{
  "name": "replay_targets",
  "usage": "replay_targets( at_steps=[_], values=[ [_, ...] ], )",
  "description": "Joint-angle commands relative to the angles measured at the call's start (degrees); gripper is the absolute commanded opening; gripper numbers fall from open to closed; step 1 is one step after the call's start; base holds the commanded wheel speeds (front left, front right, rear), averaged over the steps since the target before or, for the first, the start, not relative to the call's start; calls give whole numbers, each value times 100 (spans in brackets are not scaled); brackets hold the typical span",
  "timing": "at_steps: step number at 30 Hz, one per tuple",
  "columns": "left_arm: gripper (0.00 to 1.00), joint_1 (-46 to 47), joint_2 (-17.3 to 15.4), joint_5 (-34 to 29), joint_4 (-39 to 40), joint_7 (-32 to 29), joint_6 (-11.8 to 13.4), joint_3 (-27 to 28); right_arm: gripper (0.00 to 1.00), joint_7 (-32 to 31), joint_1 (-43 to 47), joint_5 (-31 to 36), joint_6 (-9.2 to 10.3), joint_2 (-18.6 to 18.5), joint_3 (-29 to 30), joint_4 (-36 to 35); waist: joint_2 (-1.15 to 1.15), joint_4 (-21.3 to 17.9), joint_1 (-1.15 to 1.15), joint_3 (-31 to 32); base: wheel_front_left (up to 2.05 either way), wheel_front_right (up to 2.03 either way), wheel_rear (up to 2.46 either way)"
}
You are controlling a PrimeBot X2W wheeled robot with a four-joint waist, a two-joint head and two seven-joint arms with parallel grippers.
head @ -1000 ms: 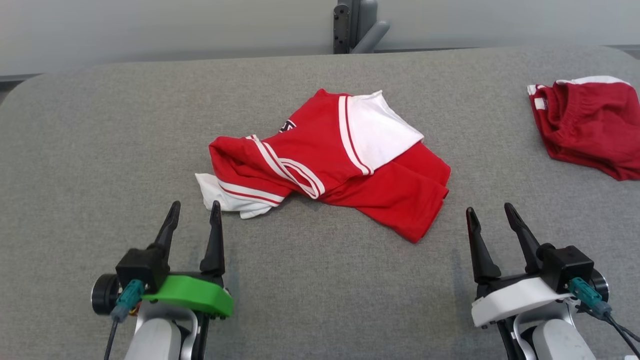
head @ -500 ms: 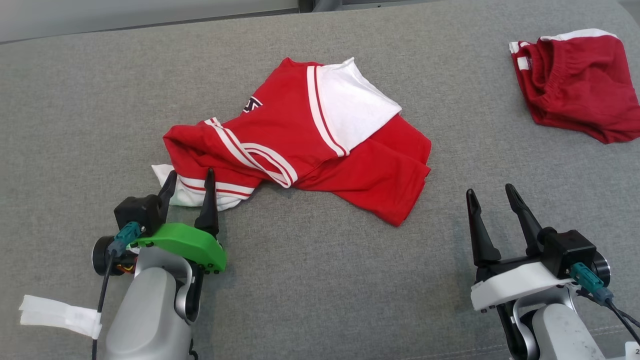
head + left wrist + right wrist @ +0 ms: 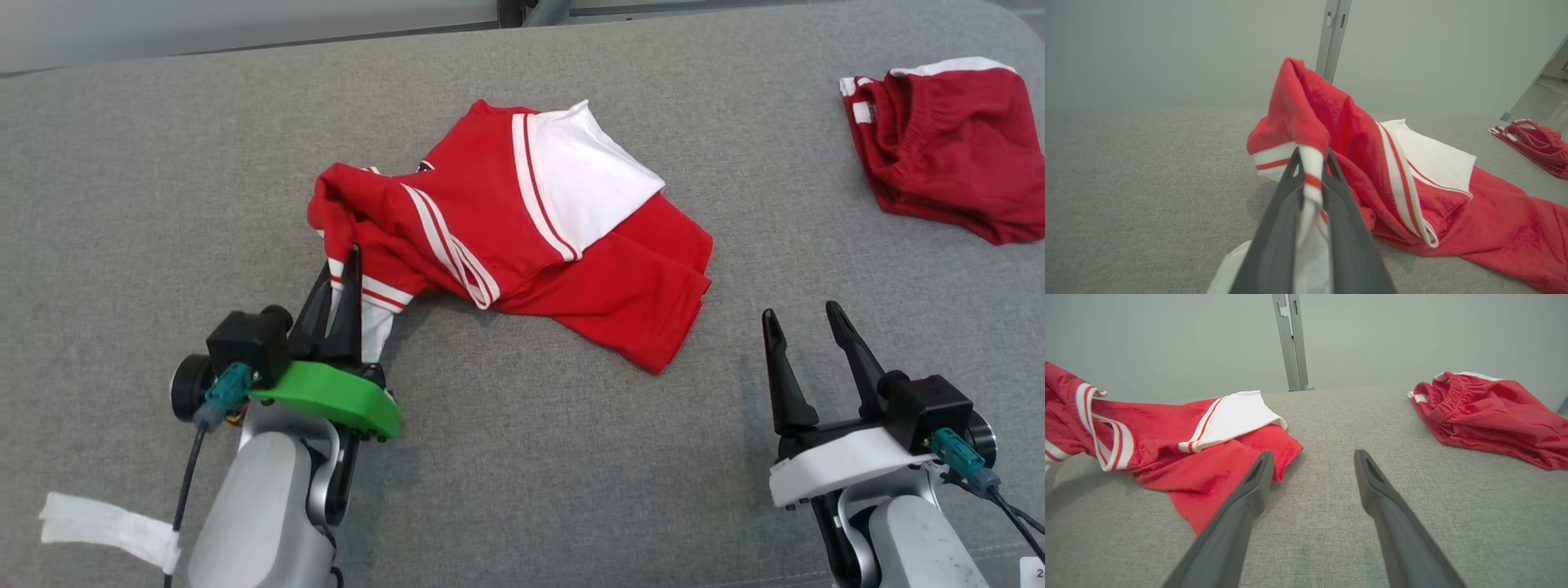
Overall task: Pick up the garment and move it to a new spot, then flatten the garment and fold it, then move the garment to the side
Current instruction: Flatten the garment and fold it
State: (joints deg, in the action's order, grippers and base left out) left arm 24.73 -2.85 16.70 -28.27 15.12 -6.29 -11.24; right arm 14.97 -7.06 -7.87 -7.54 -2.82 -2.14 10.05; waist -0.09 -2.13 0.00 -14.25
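A red garment [image 3: 531,220] with white panels and white stripes lies crumpled in the middle of the grey table [image 3: 147,163]. My left gripper [image 3: 345,263] is shut on its white, red-striped cuff at the garment's left end and holds that end raised off the table. In the left wrist view the cuff [image 3: 1311,167] is pinched between the two dark fingers, with red cloth [image 3: 1306,102] draped over their tips. My right gripper [image 3: 804,314] stands open at the lower right, short of the garment's red hem [image 3: 1216,486], with nothing between its fingers [image 3: 1249,490].
A second red garment [image 3: 947,147] with an elastic waistband lies bunched at the table's far right, also seen from the right wrist [image 3: 1486,412]. A grey post [image 3: 1290,339] rises behind the table's far edge. A white strip [image 3: 106,523] hangs from the left arm's cable.
My left gripper went forward to the white cuff, shut on it and lifted it up and to the right. The head camera tilted down. The right gripper stayed put.
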Motion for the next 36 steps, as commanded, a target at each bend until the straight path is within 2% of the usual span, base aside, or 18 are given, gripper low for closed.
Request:
replay_targets(
  at_steps=[1, 4, 6, 10, 12, 15, 18, 21, 28, 31, 32, 33, 35, 36],
  values=[
    [0, -155, -11, -3, 175, 2, 61, -30, 100, 19, 37, -15, 10, -14, 16, 17, 9, 80, 0, 84, 0, 0, 0],
    [0, -626, -14, -23, 802, 3, 254, -84, 100, 21, 110, -16, 10, -14, 39, 37, 9, 181, 0, 186, 0, 0, 0],
    [0, -1126, -14, -186, 1305, 3, 544, -28, 100, 23, 155, -15, 10, -13, 61, 49, 9, 298, 0, 276, 0, 0, 0],
    [0, -1691, -42, -462, 1682, 3, 967, 115, 100, 25, 200, -41, 10, -14, -2, 73, 9, 386, 0, 358, 0, 0, 0],
    [0, -1865, -35, -472, 1740, 2, 1089, 152, 100, 25, 187, -52, 10, -15, -33, 80, 9, 398, 0, 370, 0, 0, 0],
    [0, -1931, -40, -548, 1600, -1, 1138, 67, 100, 26, 166, -62, 10, -15, -104, 95, 9, 367, 0, 366, 0, 0, 0],
    [0, -1728, -32, -509, 1319, -35, 1071, -88, 100, 26, 136, -54, 10, -16, -165, 114, 9, 282, 0, 332, 0, 0, 0],
    [0, -1432, -24, -494, 925, -49, 1026, -236, 100, 26, 79, -37, 11, -15, -212, 124, 9, 162, 0, 271, 0, 0, 0],
    [0, -635, -14, -405, -214, -30, 1129, -469, 100, 27, -29, -27, 11, -15, -264, 129, 9, -199, 0, 109, 0, 0, 0],
    [0, -431, -11, -349, -512, -16, 1101, -553, 100, 27, -46, -45, 11, -14, -267, 121, 9, -297, 0, 62, 0, 0, 0],
    [12, -352, -12, -315, -612, -11, 1084, -613, 100, 27, -49, -49, 11, -15, -262, 112, 9, -338, 0, 41, 0, 0, 0],
    [37, -285, -11, -256, -684, -2, 1067, -691, 100, 27, -43, -50, 11, -15, -238, 106, 9, -360, 0, 28, 0, 0, 0],
    [100, -210, -12, -108, -749, 10, 1037, -848, 100, 27, -21, -42, 11, -13, -191, 90, 9, -373, 0, 15, 0, 0, 0],
    [100, -188, -12, -50, -762, 3, 1036, -920, 100, 27, -11, -36, 11, -11, -167, 86, 9, -363, 0, 14, 0, 0, 0]
  ],
)
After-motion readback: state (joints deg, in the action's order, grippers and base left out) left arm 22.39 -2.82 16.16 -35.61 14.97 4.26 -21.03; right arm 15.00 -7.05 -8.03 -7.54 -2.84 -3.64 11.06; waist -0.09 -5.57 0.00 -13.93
